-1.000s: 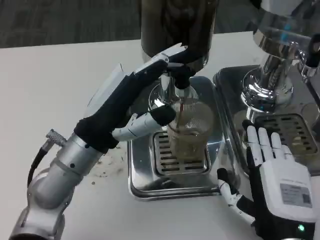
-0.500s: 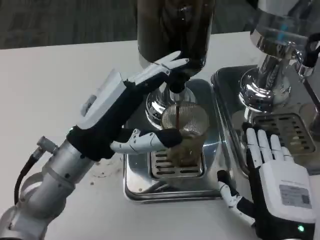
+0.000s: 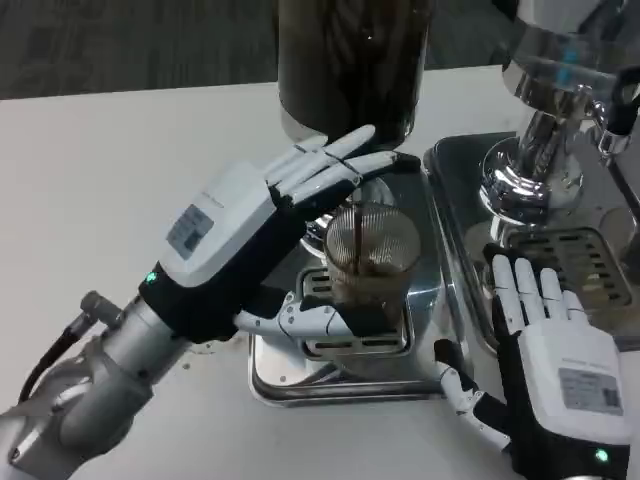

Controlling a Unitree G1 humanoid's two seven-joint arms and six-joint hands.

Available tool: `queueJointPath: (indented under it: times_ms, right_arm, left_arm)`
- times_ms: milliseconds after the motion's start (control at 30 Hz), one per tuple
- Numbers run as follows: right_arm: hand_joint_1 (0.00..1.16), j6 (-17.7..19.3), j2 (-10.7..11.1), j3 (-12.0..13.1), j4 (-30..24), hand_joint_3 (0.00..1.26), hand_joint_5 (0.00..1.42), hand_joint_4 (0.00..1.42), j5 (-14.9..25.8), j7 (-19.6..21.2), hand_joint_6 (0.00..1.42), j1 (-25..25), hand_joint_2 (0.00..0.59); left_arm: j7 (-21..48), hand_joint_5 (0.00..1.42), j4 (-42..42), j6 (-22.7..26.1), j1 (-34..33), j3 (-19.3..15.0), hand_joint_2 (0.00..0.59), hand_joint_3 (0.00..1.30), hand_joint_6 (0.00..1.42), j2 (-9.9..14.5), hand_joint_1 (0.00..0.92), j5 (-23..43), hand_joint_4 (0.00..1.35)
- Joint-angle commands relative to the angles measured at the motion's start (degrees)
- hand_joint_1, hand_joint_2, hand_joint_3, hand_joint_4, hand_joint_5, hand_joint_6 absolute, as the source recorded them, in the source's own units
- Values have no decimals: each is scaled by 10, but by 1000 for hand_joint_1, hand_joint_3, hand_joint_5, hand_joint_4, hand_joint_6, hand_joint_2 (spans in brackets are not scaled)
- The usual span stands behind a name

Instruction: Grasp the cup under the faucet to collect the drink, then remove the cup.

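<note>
- The cup (image 3: 372, 255) stands upright on the drip tray (image 3: 268, 370), under the faucet (image 3: 372, 180) of the dark dispenser (image 3: 350, 60), with brown drink in it.
- It lies just right of my left hand (image 3: 250, 235): my thumb (image 3: 310, 322) sits low at its near side, my fingers (image 3: 330, 165) reach over its far rim. Whether they press the glass I cannot tell, so the grip is unsure.
- My left hand is much nearer; my right hand (image 3: 550, 350) is held open low over the table (image 3: 100, 160), holding nothing, right of the tray.
- Half a second ago my thumb lay across the cup's middle; now it is lower, and my fingers are at the faucet's front rather than up beside it.
</note>
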State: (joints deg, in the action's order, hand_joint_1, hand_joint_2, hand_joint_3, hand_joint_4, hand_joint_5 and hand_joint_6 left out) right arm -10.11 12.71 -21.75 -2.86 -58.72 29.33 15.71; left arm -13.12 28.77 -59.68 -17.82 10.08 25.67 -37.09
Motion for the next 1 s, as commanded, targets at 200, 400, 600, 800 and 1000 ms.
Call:
queueJointPath:
  times_ms: [200,400,600,800,1000]
  right_arm:
    - [307,24,10,4,-2,0,0,0,28,-7,84,-4,393]
    - [335,98,17,36,-5,0,0,0,139,-44,108,-19,311]
    - [399,141,20,57,14,0,0,0,222,-103,66,-53,247]
    - [465,150,22,65,40,0,0,0,253,-149,36,-90,226]
    - [496,157,25,61,63,0,0,0,266,-190,17,-120,211]
  left_arm:
    - [-22,217,2,34,34,46,125,237,154,28,0,-53,7]
    - [-37,217,1,39,32,54,128,237,153,33,0,-49,6]
    - [-48,226,8,38,25,59,135,245,153,41,0,-44,14]
    - [-54,228,12,39,21,60,136,258,163,43,0,-38,15]
    - [-55,235,14,39,18,61,137,259,165,45,0,-37,16]
